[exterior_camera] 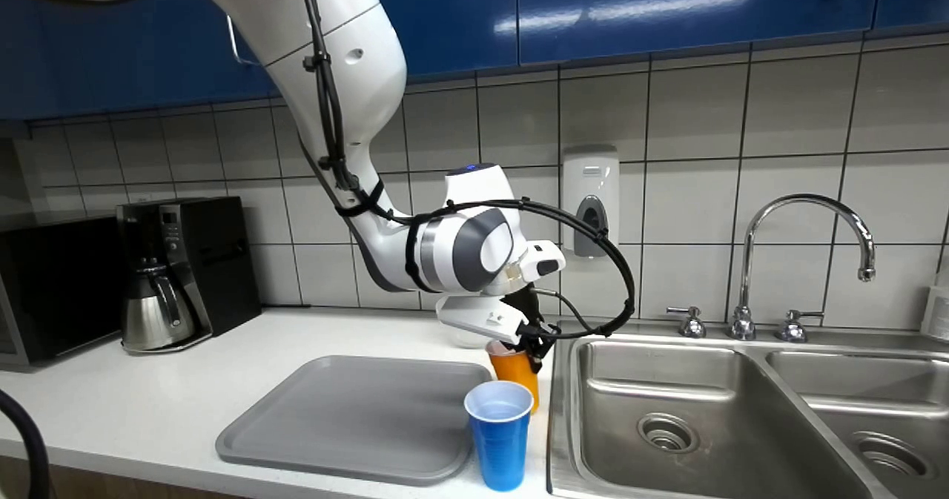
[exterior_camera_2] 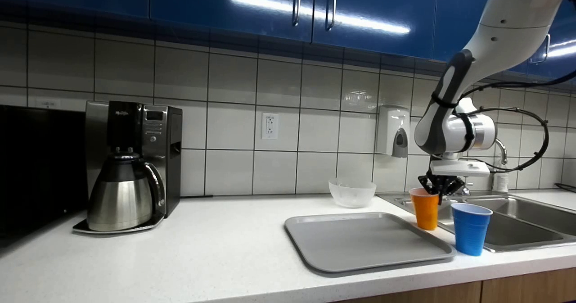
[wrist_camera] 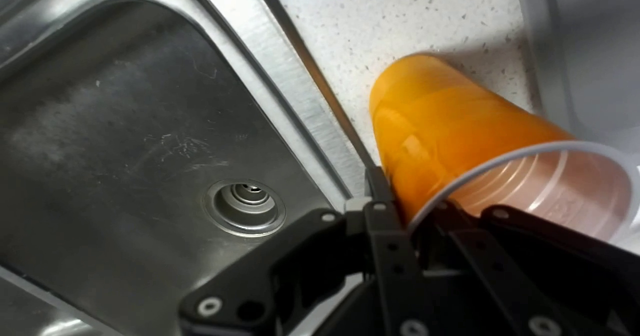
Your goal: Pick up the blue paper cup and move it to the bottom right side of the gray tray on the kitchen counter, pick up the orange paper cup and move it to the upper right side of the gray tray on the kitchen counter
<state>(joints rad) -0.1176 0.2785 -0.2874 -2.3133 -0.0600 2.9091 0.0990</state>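
The orange paper cup [exterior_camera: 517, 379] is tilted at the counter strip between the gray tray and the sink; it also shows in an exterior view [exterior_camera_2: 425, 210] and the wrist view [wrist_camera: 450, 116]. My gripper [wrist_camera: 410, 201] is shut on its rim wall, one finger outside and one inside. I cannot tell whether its base touches the kitchen counter [exterior_camera_2: 216, 249]. The blue paper cup [exterior_camera: 503, 440] stands upright beside the near right corner of the gray tray [exterior_camera: 363, 417], apart from my gripper; it shows in an exterior view too [exterior_camera_2: 470, 231]. The tray also shows in an exterior view [exterior_camera_2: 364, 240].
A steel double sink [exterior_camera: 660, 402] with a tall faucet [exterior_camera: 808, 199] lies right of the cups. A translucent bowl [exterior_camera_2: 352, 192] stands behind the tray. A coffee maker [exterior_camera_2: 130, 172] stands at the left, and a soap dispenser [exterior_camera: 591, 195] hangs on the tiled wall.
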